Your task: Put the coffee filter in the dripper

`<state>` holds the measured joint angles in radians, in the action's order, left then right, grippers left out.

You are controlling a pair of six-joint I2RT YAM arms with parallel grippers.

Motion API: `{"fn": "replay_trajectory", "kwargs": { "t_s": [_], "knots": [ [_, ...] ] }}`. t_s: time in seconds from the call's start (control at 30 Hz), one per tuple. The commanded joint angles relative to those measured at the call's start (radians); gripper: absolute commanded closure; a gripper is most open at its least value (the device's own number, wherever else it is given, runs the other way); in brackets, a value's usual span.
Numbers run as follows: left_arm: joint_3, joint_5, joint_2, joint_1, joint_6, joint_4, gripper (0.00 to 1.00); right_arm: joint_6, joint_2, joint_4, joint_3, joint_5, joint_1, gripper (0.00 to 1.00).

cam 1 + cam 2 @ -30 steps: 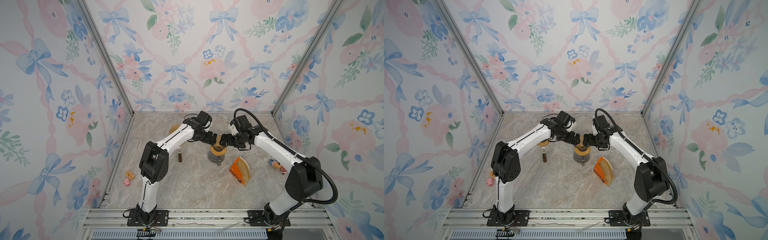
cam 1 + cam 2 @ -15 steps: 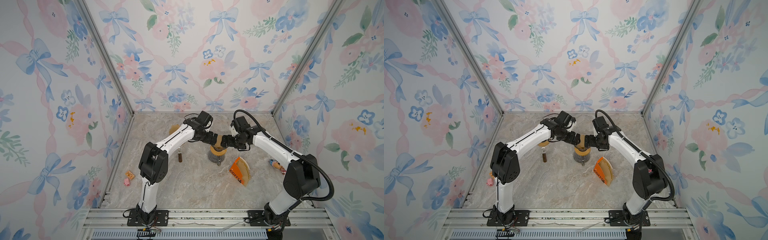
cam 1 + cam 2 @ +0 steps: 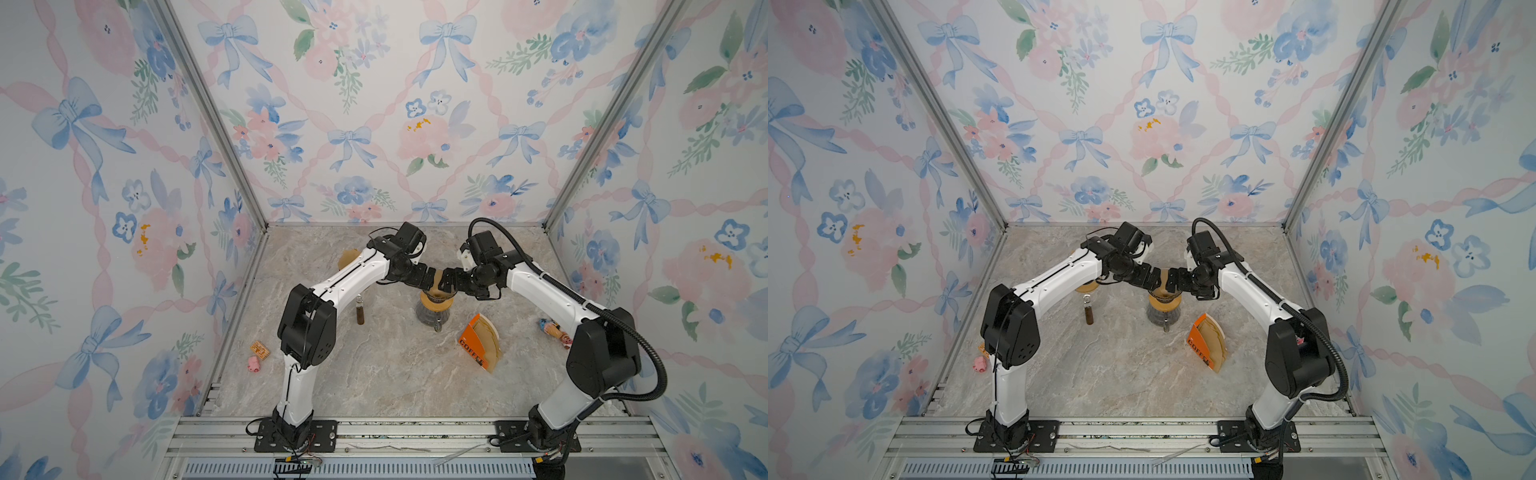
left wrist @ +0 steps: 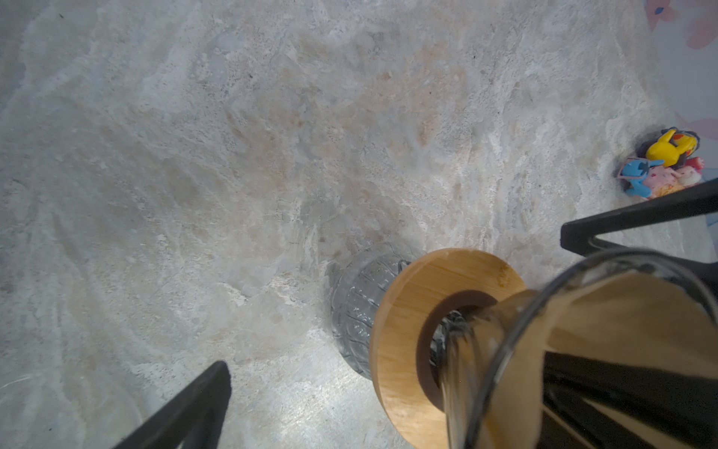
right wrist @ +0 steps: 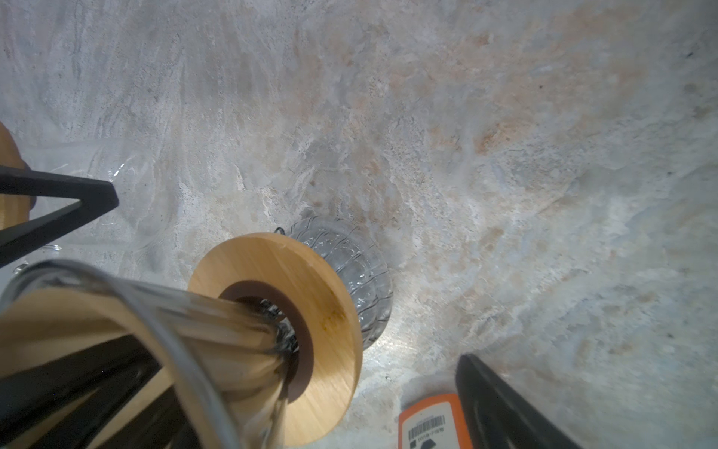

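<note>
**Brown paper seated in the glass cone, both jaws wide**

Brown coffee filter (image 4: 629, 322) lies inside the glass dripper (image 4: 516, 322), opened out and lining the wall up toward the rim. The dripper stands upright in a wooden collar (image 4: 408, 311) on a ribbed glass carafe (image 4: 353, 303), around the middle of the counter (image 3: 374, 374).

Left gripper (image 3: 426, 279) and right gripper (image 3: 448, 283) meet over the cone from opposite sides, tips close together in both top views. Jaws of both are spread wide, and neither pinches the paper as far as the wrist views show. Dark bars show inside the cone against the paper. They are likely fingers dipped in, though whose cannot be told.

Probable reason for the pose: working from opposite sides spreads the paper evenly, so it hugs the glass rather than slumping to one side.

Filter look: unbleached tan, matte and thin, blurred at this close range. Judged light and limp, so it would shift at a brush.

Orange filter pack (image 3: 478, 345) stands propped near the carafe on the right arm's side, with tan filters fanned in it.

Judged: placement all but done. What remains is for the jaws to lift clear without dragging the paper.
</note>
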<state>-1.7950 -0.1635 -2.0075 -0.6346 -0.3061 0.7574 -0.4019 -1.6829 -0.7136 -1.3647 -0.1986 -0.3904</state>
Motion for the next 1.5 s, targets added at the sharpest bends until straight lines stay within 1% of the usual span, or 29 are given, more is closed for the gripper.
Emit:
{"fn": "replay_trajectory", "kwargs": {
  "t_s": [0.0, 0.13, 0.43, 0.57, 0.67, 0.8, 1.0, 1.3, 1.47],
  "knots": [
    [0.008, -0.003, 0.034, -0.001, 0.015, 0.004, 0.02, 0.020, -0.036, -0.025, -0.015, 0.045, -0.017, 0.04],
    [0.007, -0.007, 0.036, 0.000, 0.013, 0.003, 0.02, 0.031, -0.061, -0.052, -0.025, 0.118, -0.046, 0.04],
    [0.007, -0.020, 0.040, 0.003, 0.015, 0.003, 0.02, 0.019, -0.080, -0.053, -0.033, 0.136, -0.057, 0.04],
    [0.000, -0.079, 0.059, 0.020, 0.020, 0.003, 0.02, 0.022, -0.084, -0.067, -0.046, 0.147, -0.058, 0.04],
    [-0.004, -0.147, 0.082, 0.037, 0.043, 0.002, 0.02, 0.025, -0.088, -0.076, -0.056, 0.153, -0.058, 0.04],
    [0.007, -0.207, 0.104, 0.057, 0.072, 0.003, 0.02, 0.025, -0.094, -0.083, -0.066, 0.154, -0.059, 0.04],
    [0.025, -0.208, 0.097, 0.062, 0.079, 0.005, 0.02, 0.025, -0.097, -0.087, -0.076, 0.154, -0.059, 0.04],
    [0.019, -0.156, 0.059, 0.055, 0.059, 0.006, 0.02, 0.029, -0.092, -0.090, -0.077, 0.152, -0.059, 0.04],
    [0.019, -0.106, 0.045, 0.053, 0.056, 0.006, 0.02, 0.031, -0.088, -0.088, -0.074, 0.149, -0.058, 0.04]
  ]
}}
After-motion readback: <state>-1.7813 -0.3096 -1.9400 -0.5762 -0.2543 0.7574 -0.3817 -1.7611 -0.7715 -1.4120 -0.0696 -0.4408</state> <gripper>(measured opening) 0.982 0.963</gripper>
